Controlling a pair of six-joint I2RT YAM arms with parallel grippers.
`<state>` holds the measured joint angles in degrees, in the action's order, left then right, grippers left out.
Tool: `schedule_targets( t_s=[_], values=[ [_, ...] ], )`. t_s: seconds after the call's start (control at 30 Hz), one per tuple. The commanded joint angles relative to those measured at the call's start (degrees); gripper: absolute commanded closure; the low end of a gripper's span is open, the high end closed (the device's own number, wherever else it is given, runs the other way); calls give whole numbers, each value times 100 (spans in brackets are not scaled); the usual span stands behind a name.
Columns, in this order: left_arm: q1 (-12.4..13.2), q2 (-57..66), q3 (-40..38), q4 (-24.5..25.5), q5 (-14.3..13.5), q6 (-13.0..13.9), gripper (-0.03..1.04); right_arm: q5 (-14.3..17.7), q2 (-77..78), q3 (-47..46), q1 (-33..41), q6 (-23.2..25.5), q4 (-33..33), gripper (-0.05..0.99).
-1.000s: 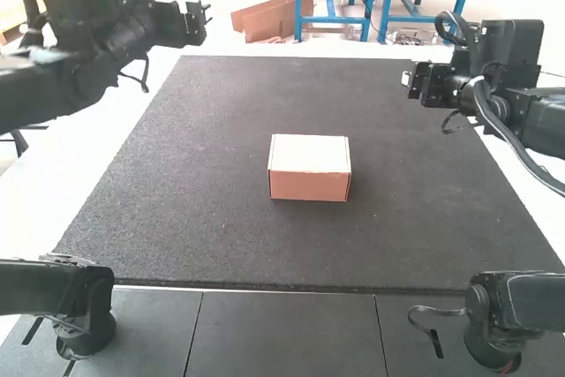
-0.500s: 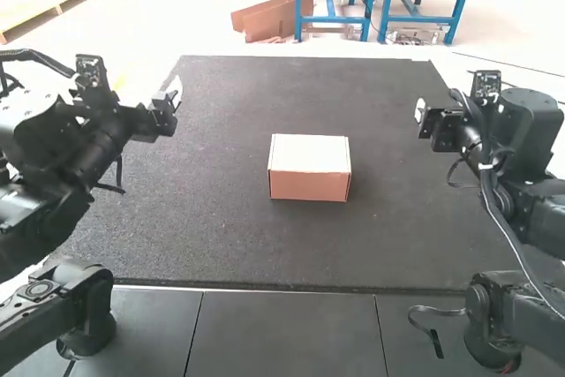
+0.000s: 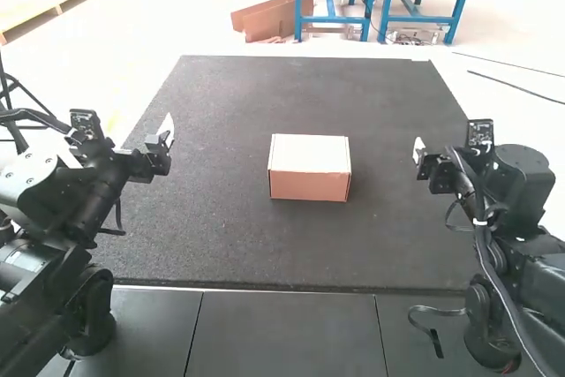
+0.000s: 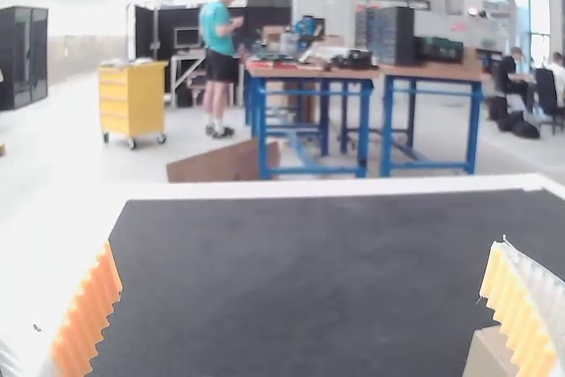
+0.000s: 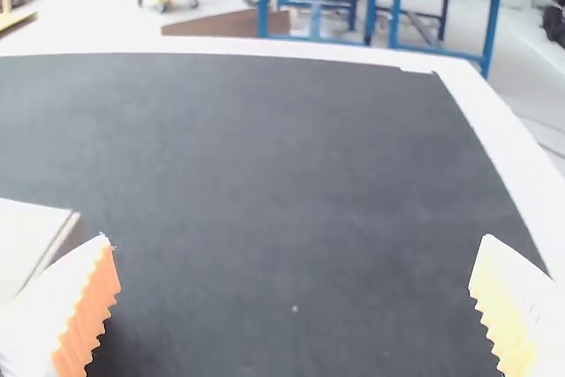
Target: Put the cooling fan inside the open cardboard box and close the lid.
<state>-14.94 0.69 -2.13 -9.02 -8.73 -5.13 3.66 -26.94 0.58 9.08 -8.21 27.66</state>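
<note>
At the mat's [image 3: 221, 112] centre the box [image 3: 309, 174] stood with lid [image 3: 309, 145] down, fan presumably inside. Both the left gripper [image 4: 303, 253] and right gripper [image 5: 295, 245] hung at opposite mat edges, fingers apart, holding nothing. An untucked lid could spring up, and a low arm sweep could shove the box.

The left hand [image 4: 302, 258] gapes wide over the black mat [image 4: 291, 324].

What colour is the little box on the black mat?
The cardboard box is light brown, paler on top; the high view shows it best.
</note>
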Motion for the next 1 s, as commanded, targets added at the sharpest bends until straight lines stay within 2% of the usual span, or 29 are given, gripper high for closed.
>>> schedule_targets(
  t_s=[0.0,0.17,0.33,0.5,0.7,0.97],
  values=[
    [53,-51,64,-83,-278,-111,5,-50,497,-49,-82,-146,-129,2],
    [96,-51,196,-92,-419,-129,5,-32,1516,-58,-82,-137,-1166,2],
    [307,-51,222,181,-313,-243,5,-50,2799,-67,-64,-93,-2256,2],
    [571,-51,222,401,-15,-305,5,-58,2694,-67,-258,-14,-2318,2],
    [861,-69,222,647,56,-296,5,-102,2694,-67,-469,-32,-2590,2],
    [905,-69,213,831,47,-243,5,-225,2694,-67,-469,-120,-2775,2]
  ],
)
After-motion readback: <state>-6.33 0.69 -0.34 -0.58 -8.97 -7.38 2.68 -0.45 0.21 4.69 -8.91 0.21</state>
